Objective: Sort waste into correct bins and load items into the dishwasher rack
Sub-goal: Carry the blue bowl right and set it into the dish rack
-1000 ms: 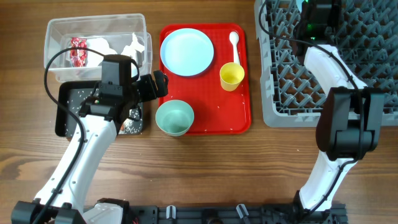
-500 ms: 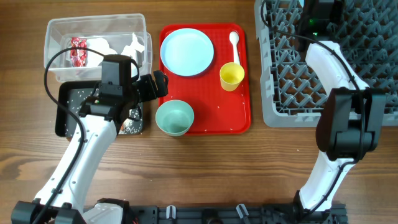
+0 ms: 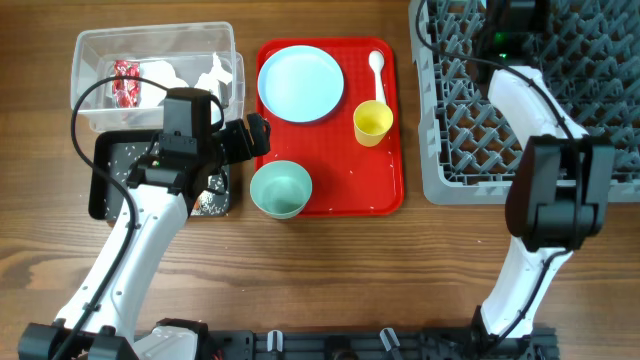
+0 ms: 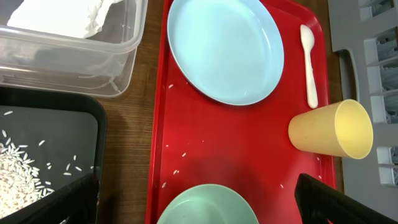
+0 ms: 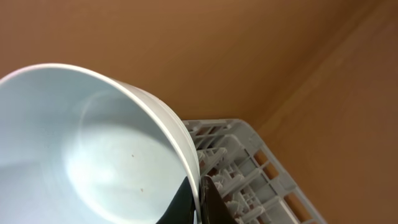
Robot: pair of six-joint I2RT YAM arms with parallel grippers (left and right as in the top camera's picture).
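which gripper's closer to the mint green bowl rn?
Left. The left gripper, open, hovers beside the mint green bowl at the red tray's left edge. The right gripper is across the table over the dishwasher rack, shut on the pale blue bowl's rim.

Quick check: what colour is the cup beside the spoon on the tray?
The cup is yellow, clearest in the left wrist view.

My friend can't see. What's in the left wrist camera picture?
A red tray holds a pale blue plate, a white spoon, a yellow cup and part of a mint green bowl. Left of it sit a clear tub and a black tray with rice grains.
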